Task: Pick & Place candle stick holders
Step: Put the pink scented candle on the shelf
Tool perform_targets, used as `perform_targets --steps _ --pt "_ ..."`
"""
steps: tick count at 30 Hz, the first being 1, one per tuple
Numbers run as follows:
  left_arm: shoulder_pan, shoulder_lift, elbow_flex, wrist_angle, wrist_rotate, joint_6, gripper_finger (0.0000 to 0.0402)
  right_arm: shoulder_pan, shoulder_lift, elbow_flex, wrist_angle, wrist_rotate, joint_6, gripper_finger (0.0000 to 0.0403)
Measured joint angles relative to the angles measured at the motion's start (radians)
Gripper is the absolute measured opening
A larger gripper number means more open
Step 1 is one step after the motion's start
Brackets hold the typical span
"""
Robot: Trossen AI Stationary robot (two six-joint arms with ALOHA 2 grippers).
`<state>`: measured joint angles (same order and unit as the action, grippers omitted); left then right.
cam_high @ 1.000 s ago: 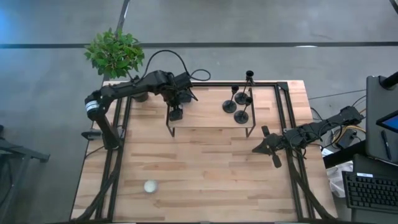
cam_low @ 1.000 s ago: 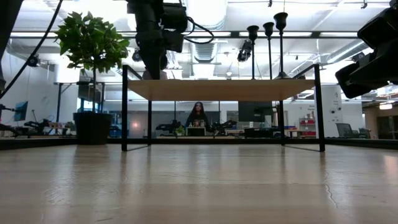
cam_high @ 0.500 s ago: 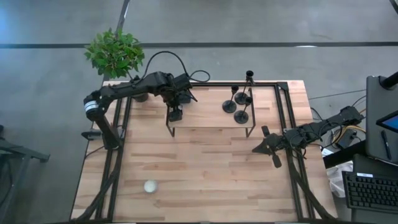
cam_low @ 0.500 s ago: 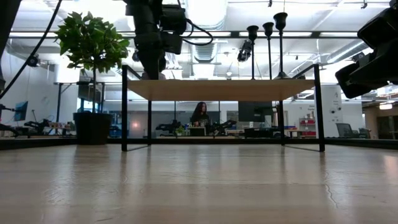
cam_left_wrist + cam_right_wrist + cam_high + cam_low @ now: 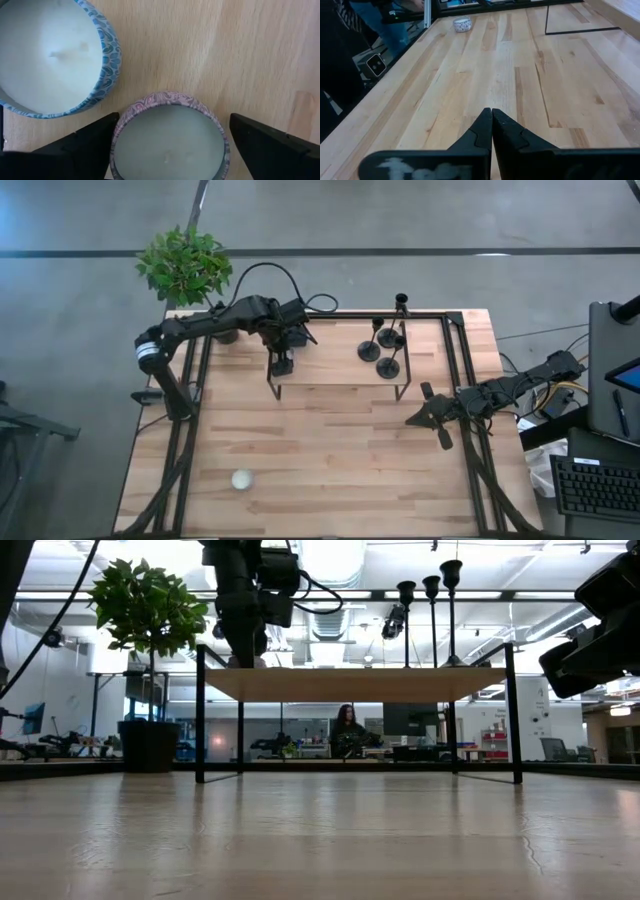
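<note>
The left pincer (image 5: 282, 363) sits at the upper-left-centre of the high view, over the left end of a small raised shelf (image 5: 335, 365), and its wrist view shows the 2 fingers spread wide to either side of a pink-patterned tin candle (image 5: 169, 140) — open, bracketing the tin but not visibly pressing it. A second, blue-patterned tin (image 5: 52, 52) lies just beside it, their rims nearly touching. The holders (image 5: 383, 340) — 3 slim black ones — stand clustered at the shelf's right end, upper centre-right of the high view, well apart from this pincer; in the low view 3 stems (image 5: 430, 620) rise above the shelf top. So the left arm is placed over a candle, not a holder. The right pincer (image 5: 432, 412) waits at the right of the high view above the tabletop (image 5: 330, 450), its fingers pressed together on nothing. A small white tin (image 5: 241, 479) rests alone at the lower left of the tabletop. Risks, as I judge them: if the fingers close off-centre, one could nudge the blue tin and push it toward the shelf edge; and any sweep across the shelf toward the holders could topple them — tall stems on small bases standing close together, so 1 knock may fell several.
</note>
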<state>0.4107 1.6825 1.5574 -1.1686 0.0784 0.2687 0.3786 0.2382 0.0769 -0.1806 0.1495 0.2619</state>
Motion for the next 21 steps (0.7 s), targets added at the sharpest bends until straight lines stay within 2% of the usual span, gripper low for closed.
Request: perform_targets --steps 21 --pt "0.0 0.002 0.035 -0.04 -0.036 0.001 0.0376 0.0 0.0 0.0 0.0 0.0 0.0 0.0008"
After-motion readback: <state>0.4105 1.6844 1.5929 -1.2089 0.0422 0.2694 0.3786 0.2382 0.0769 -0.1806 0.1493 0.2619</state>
